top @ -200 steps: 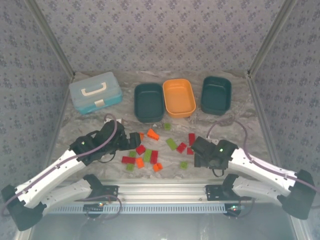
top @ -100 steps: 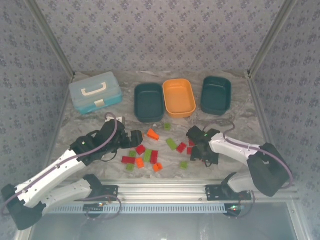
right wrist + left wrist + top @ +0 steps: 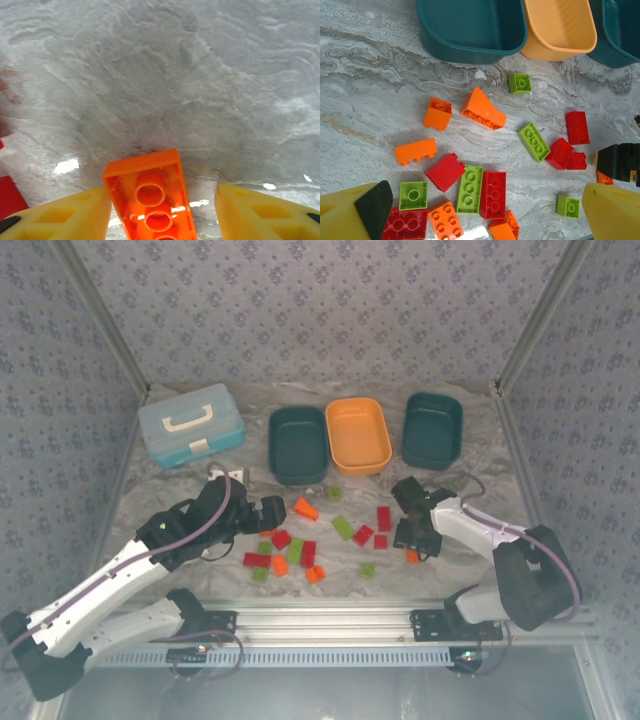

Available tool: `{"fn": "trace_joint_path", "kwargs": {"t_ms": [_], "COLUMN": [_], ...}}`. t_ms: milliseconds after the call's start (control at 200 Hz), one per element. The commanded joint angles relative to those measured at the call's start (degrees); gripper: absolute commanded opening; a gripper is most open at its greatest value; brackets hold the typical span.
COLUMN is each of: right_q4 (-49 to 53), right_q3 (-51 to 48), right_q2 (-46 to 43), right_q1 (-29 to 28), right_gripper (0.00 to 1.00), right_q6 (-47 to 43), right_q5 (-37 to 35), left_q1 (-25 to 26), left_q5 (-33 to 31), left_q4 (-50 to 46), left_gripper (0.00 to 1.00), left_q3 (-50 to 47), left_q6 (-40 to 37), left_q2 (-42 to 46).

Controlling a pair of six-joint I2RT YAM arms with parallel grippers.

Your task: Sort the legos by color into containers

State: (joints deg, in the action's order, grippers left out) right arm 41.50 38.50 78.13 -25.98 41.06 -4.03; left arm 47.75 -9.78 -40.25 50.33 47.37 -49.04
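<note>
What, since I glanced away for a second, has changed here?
The right arm folded in toward the legos. The right gripper now straddles an orange lego, with a gap beside one finger, so it is not clamped. The left gripper, open, the tubs and the other legos stayed put.

Legos (image 3: 493, 194): hard plastic, glossy, studs catching light.
Containers (image 3: 470, 50): smooth plastic, soft sheen.
Table (image 3: 200, 75): marbled grey, smooth, faintly shiny (bright glints on it).
Left gripper fingers (image 3: 612, 210): matt yellow plastic, grainy black pad (image 3: 375, 207).
Frame rail (image 3: 320, 625): bare metal, dull.
</note>
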Motion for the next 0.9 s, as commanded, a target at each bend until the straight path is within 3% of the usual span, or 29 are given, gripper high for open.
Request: {"fn": "trace_joint_path", "kwargs": {"t_ms": [0,315,505,689,899], "right_q4": [-1.9,-2.7,2.7,7.3,5.1], "right_q3": [-2.1,-3.3,0.6,15.0,36.7], "right_q2": [-0.7,-3.8,-9.9,-9.0,6.9], "right_q1": [1.1,1.9,1.8,6.1,16.0], "right_gripper": [0.54,0.30,0.28,0.30,0.29], "right_q6": [-0.1,0.7,-0.1,-4.5,-10.9], "right_q5": [1.7,1.2,-1.1,-2.9,-2.9], "left_q1": [0.3,0.4,0.5,0.4,-4.0], "left_q5": [1.0,6.3,8.5,8.7,14.7], "left_q4": [1.1,8.4,9.8,13.0,16.7], "left_gripper": [0.99,0.99,0.99,0.99,0.99], "left_q3": [-0.2,-3.4,-4.5,-1.0,9.8], "left_q6": [0.7,1.3,2.2,1.6,0.8], "left_q2": [1.3,2.3,3.3,-0.3,-13.7]}}
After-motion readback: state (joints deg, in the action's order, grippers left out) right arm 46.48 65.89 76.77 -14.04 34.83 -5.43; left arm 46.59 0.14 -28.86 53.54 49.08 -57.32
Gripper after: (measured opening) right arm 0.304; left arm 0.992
